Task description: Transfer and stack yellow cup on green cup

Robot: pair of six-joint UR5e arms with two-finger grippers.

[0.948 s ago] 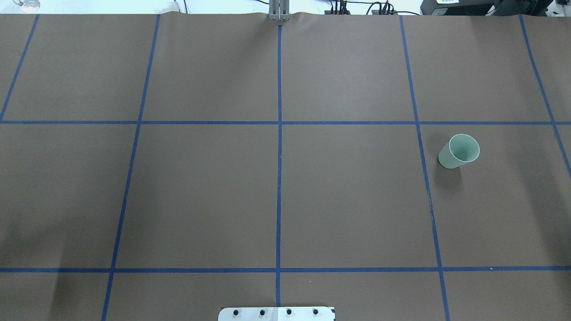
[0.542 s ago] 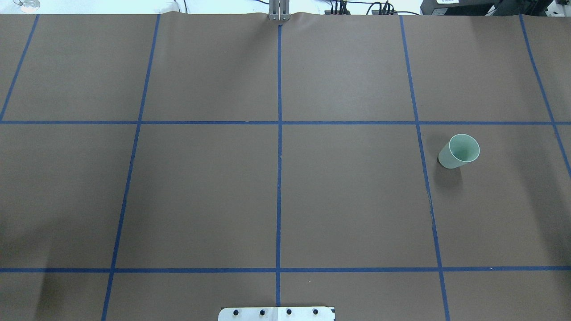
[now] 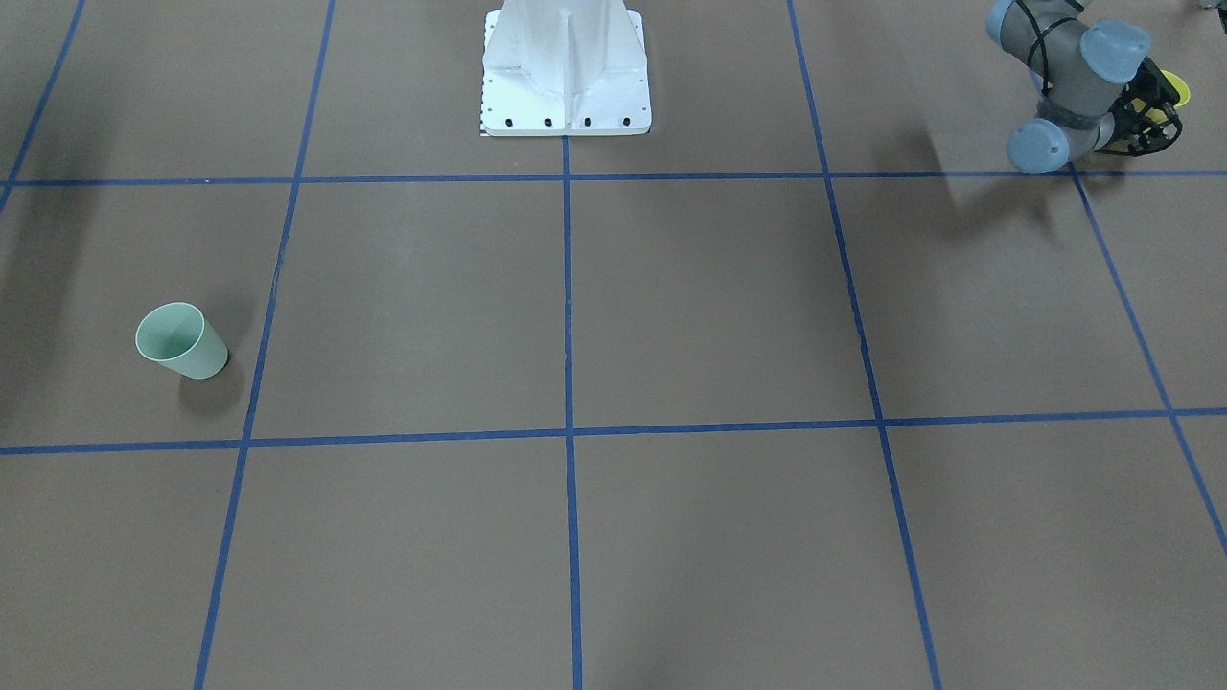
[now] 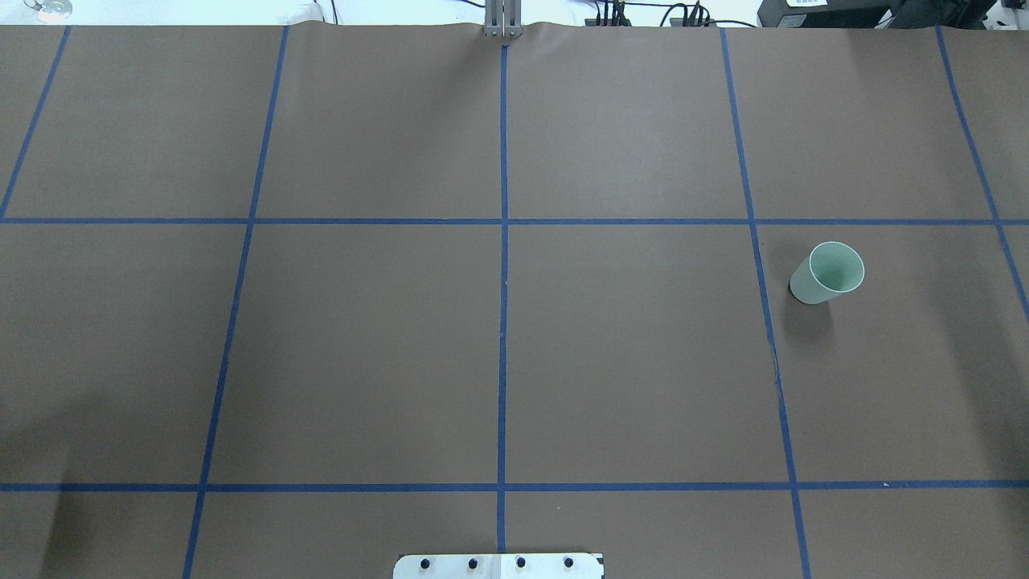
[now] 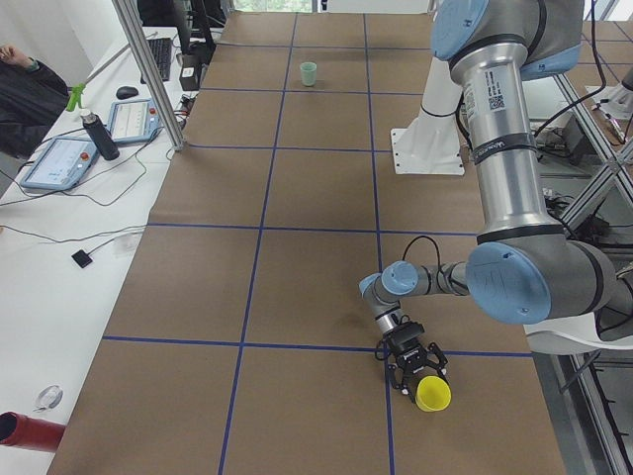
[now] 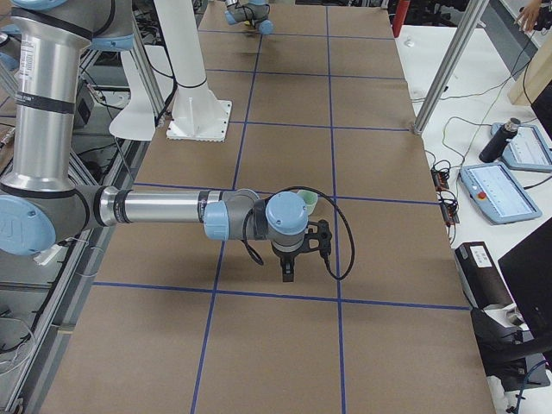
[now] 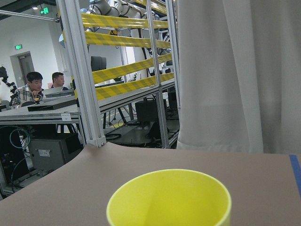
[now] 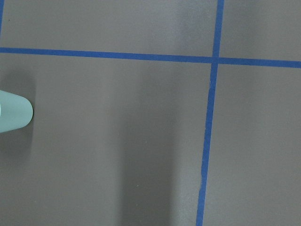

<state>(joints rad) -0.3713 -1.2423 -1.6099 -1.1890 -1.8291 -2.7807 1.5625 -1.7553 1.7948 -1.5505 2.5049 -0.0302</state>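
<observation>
The yellow cup (image 5: 432,393) stands upright near the table's left end and fills the bottom of the left wrist view (image 7: 169,200); only a sliver shows in the front-facing view (image 3: 1179,93). My left gripper (image 5: 417,374) lies low and level, open, with its fingers around the cup. The green cup (image 4: 826,273) stands upright on the right side, also seen in the front-facing view (image 3: 182,341) and at the right wrist view's left edge (image 8: 14,117). My right gripper (image 6: 287,274) hangs pointing down beside the green cup (image 6: 307,203); it is open.
Brown paper with blue tape lines (image 4: 503,322) covers the table. The robot's white base (image 3: 566,77) stands at the near-side middle. Monitors, a bottle (image 5: 99,136) and cables lie on a side bench beyond the far edge.
The arm's shadow at the overhead view's lower left has shrunk toward the left edge. The green cup has not moved.
</observation>
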